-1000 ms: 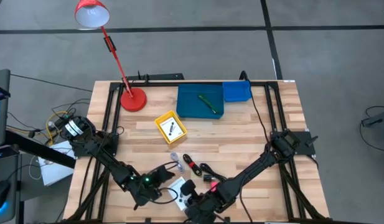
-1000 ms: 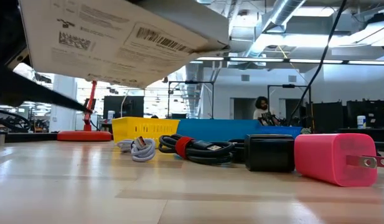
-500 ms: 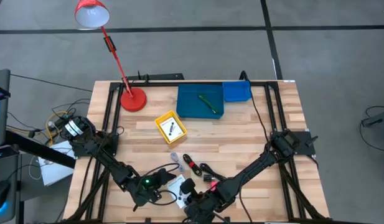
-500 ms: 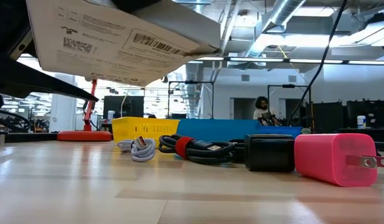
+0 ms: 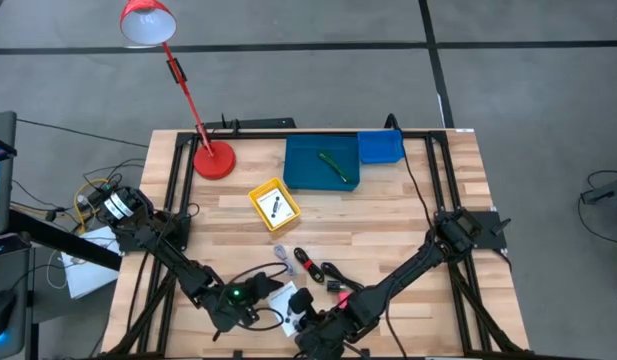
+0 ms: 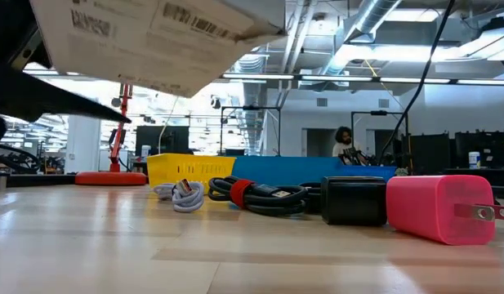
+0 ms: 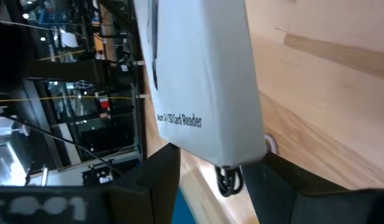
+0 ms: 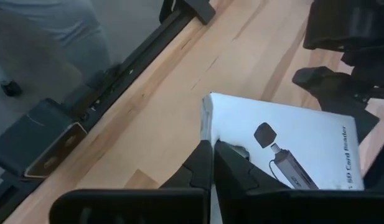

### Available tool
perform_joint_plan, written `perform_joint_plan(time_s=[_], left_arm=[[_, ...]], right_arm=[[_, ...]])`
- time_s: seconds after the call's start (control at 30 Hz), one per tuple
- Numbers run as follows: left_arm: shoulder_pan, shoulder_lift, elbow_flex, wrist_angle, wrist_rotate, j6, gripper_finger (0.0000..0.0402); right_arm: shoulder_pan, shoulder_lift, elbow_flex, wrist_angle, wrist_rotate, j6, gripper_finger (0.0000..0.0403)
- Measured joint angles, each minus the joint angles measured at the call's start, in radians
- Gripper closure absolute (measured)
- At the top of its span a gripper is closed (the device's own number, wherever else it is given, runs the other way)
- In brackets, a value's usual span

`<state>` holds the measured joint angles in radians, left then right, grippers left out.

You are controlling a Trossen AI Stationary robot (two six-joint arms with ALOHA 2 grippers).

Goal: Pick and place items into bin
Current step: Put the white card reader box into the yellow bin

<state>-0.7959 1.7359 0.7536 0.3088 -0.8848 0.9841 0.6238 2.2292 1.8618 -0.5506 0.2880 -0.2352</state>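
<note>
Left gripper [image 7: 207,174] jaws clamped around white box [image 7: 198,74]; right gripper [image 8: 210,163] closed

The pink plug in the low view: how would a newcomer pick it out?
Look along the wooden table to the row of cables and chargers. The pink plug lies at its right end, touching a black charger block. It alone is pink, with metal prongs pointing right.

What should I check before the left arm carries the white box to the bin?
1. Left end effector gripping white box: ok, a finger on each side.
2. Box clear of the table: ok, raised in the low view.
3. Right end effector shut on the end of the box: not ok, must let go first.
4. Blue bin has room: ok, only a green pen inside.
5. Cables out of the way: cannot tell.
</note>
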Motion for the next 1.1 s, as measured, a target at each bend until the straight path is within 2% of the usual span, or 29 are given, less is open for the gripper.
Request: perform_joint_plan(time_s=[0.3, 0.67, 0.83, 1.1], left_arm=[[0.000, 0.000, 0.000, 0.057, -0.083, 0.061, 0.0243], [-0.002, 0.000, 0.000, 0.112, -0.057, 0.089, 0.0268], [-0.001, 0.000, -0.001, 0.112, -0.009, 0.052, 0.0293], [-0.002, 0.000, -0.002, 0.112, 0.007, -0.004, 0.0364]], right_arm=[[-0.005, 0.000, 0.000, 0.017, 0.005, 0.019, 0.0403], [-0.019, 0.000, 0.000, 0.016, -0.003, 0.024, 0.0403], [-0.021, 0.000, 0.000, 0.015, -0.010, 0.017, 0.0403], [-0.024, 0.000, 0.001, 0.014, -0.010, 0.004, 0.0403]])
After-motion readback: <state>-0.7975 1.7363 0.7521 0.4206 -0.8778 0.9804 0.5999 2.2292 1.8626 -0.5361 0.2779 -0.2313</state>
